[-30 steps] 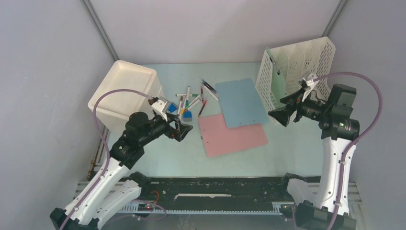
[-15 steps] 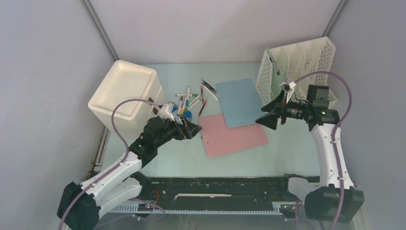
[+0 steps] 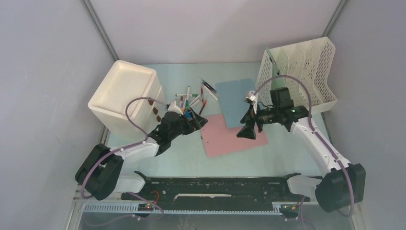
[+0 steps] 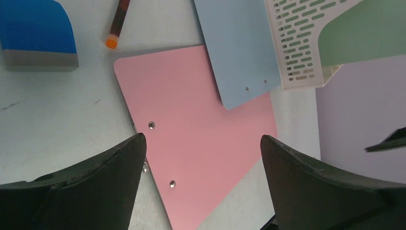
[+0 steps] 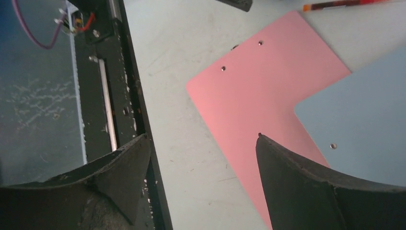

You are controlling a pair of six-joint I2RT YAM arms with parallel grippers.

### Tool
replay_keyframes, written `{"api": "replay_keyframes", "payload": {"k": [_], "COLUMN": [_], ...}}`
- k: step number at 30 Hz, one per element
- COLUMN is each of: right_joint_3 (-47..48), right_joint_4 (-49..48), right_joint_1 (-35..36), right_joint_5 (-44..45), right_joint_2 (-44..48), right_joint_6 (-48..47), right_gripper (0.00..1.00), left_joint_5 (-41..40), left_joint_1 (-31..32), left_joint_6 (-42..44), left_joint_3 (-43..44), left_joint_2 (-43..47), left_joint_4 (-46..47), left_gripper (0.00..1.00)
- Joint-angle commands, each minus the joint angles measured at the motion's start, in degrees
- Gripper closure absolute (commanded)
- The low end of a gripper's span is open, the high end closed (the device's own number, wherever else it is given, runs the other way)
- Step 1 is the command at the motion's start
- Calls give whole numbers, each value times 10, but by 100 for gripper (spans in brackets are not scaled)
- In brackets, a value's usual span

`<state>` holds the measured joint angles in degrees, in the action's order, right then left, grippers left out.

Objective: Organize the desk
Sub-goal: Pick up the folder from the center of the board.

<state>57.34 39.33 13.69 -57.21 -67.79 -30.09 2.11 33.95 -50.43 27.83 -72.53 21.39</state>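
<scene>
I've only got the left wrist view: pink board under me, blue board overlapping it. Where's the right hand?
Observer: The right hand hangs open over the pink board, at its right end, near the overlapping corner of the blue board.
Operator: What's left of my frame?
Observer: A white bin stands at the left rear of the desk.
Operator: More pens than the one I see?
Observer: Yes, a loose heap of pens lies between the bin and the blue board, just beyond the left hand.
</scene>
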Motion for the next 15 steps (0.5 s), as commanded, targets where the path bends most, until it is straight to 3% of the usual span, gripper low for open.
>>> {"api": "replay_keyframes", "payload": {"k": [1,5,15], "right_joint_3": [-3,-2,-3], "right_joint_4": [-33,-38,-54], "right_joint_1": [50,78,118], "right_joint_5": [99,141,189], "right_joint_2": [-35,-77,-123], "right_joint_6": [-35,-33,-21], "right_gripper": [12,13,13], "left_joint_5": [1,-4,-97], "left_joint_1": [3,19,114], "left_joint_6": [-53,-93,-197], "left_joint_3": [26,4,-11], "left_joint_2": [-39,-45,-17], "left_joint_4": [35,26,-102], "left_gripper": [4,4,7]}}
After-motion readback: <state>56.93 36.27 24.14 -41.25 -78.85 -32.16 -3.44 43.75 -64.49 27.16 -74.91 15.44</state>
